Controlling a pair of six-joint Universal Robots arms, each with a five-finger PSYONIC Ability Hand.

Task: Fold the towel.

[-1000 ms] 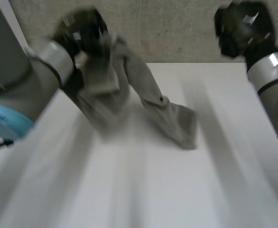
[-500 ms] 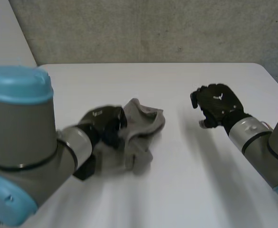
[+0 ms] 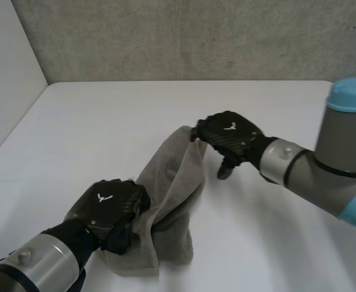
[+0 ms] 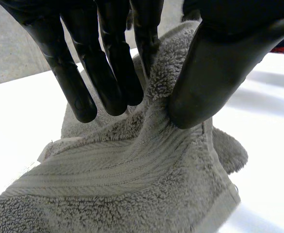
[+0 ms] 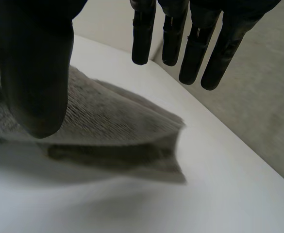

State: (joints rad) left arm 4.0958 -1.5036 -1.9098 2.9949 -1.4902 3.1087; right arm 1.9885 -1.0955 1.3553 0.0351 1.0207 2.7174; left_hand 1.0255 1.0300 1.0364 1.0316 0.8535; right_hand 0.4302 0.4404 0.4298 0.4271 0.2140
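A grey towel point(image 3: 171, 201) lies bunched in a long heap on the white table point(image 3: 92, 121). My left hand point(image 3: 111, 207) sits on the heap's near end. In the left wrist view a ridge of the towel point(image 4: 132, 184) is pinched between the thumb point(image 4: 214, 73) and the fingers point(image 4: 110, 73). My right hand point(image 3: 229, 137) is at the heap's far corner. Its fingers point(image 5: 195, 48) are straight and spread away from the thumb point(image 5: 35, 73), with a flap of the towel point(image 5: 117, 126) lying under the thumb and nothing held.
A grey wall point(image 3: 196, 36) runs along the table's far edge, and a white panel point(image 3: 7, 91) stands along its left side. Bare tabletop lies to both sides of the towel.
The towel, earlier held up by my left hand, has come down onto the table. My right hand has moved in to the towel's far corner and opened its fingers.
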